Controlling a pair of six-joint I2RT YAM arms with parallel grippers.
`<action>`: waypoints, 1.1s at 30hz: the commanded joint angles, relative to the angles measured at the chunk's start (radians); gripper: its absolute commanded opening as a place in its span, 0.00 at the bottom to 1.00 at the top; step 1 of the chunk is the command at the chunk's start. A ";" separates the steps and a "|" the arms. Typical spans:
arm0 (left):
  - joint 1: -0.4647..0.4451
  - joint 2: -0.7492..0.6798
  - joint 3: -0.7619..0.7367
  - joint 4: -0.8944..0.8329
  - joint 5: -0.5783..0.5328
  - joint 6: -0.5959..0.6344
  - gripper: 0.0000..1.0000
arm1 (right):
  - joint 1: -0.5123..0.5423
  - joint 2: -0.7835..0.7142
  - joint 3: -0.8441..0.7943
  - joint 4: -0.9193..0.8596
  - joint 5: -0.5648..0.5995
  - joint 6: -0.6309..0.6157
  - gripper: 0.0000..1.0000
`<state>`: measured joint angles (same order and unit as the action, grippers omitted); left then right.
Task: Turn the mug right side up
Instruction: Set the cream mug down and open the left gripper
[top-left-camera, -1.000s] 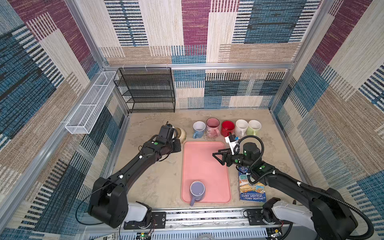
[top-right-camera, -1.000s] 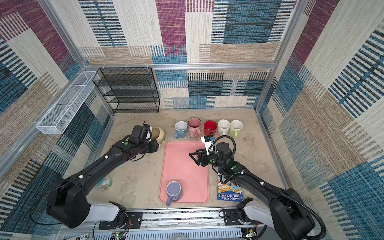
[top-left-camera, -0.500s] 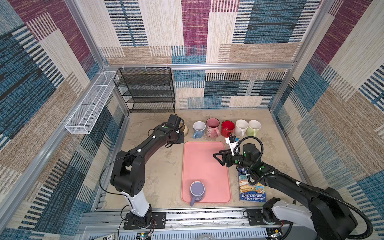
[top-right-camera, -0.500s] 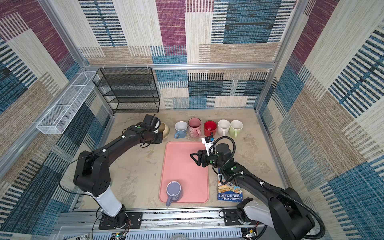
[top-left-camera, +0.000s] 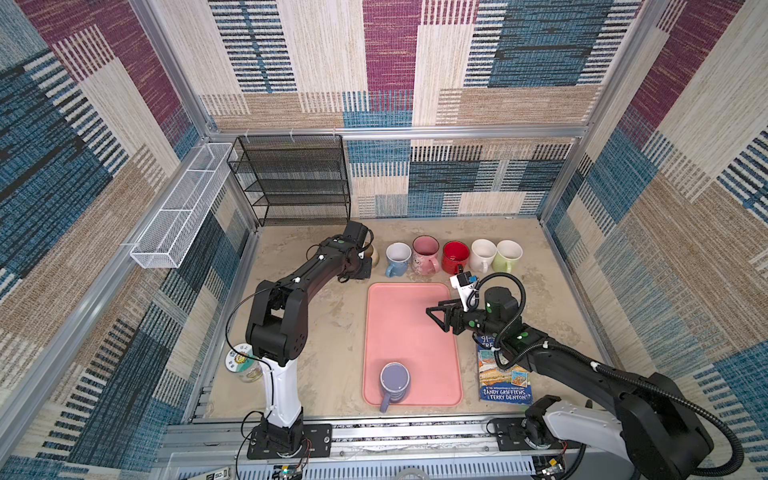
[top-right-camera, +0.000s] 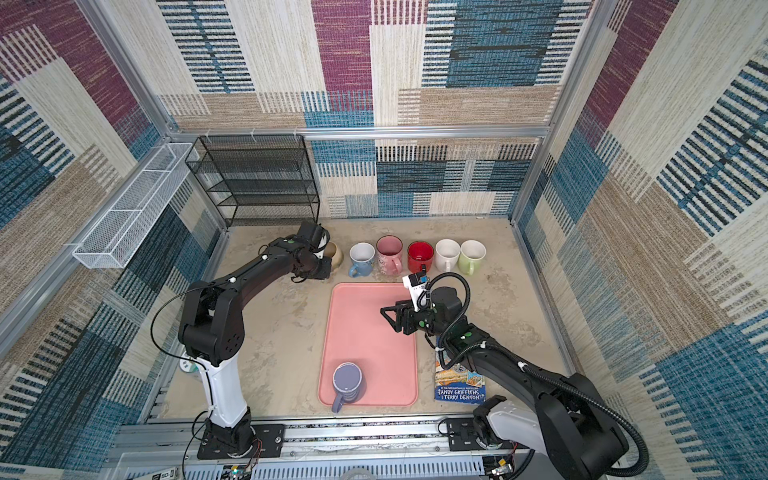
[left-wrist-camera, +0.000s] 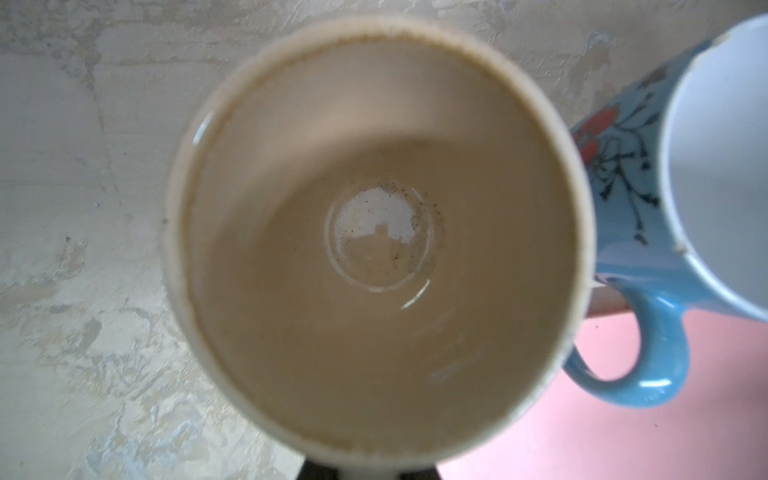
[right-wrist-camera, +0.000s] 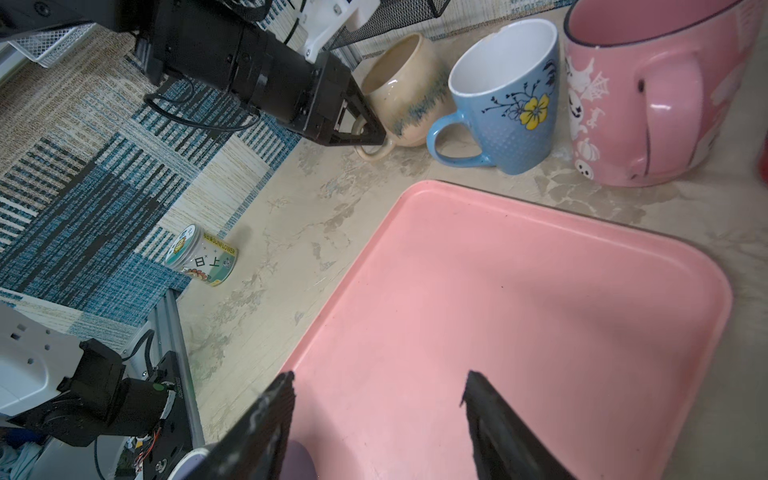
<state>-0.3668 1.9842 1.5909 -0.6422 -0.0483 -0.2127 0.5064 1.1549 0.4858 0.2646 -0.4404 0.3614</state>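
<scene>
- Your left claw (right-wrist-camera: 370, 133) has brought the beige mug (right-wrist-camera: 405, 83), mouth up, just beside the blue mug (right-wrist-camera: 505, 112).
- It stays clamped on the handle (right-wrist-camera: 374, 153); the mug seemingly touches the tabletop (right-wrist-camera: 291, 216), so only release remains.
- Right claw (right-wrist-camera: 380, 376): apart, empty.

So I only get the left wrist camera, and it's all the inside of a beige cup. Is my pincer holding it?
Observer: Yes. The right wrist view shows the left pincer shut on the beige mug by its handle.
Kid: What's my other arm doing?
Observer: The right pincer is open and empty over the pink tray.
Kid: Any more cups past the blue mug?
Observer: Four, in a row in both top views: pink mug, red mug, white mug, green mug.
</scene>
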 joint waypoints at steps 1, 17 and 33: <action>0.002 0.023 0.032 0.017 0.005 0.027 0.00 | 0.002 0.005 0.006 0.006 0.017 -0.010 0.67; -0.012 0.075 0.038 0.015 0.034 0.026 0.00 | 0.001 0.060 0.010 0.019 0.016 -0.016 0.67; -0.029 0.062 0.007 0.013 0.045 0.048 0.14 | 0.001 0.054 0.022 -0.003 0.022 -0.028 0.68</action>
<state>-0.3908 2.0548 1.6058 -0.6361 -0.0380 -0.2043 0.5064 1.2156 0.4988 0.2615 -0.4339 0.3462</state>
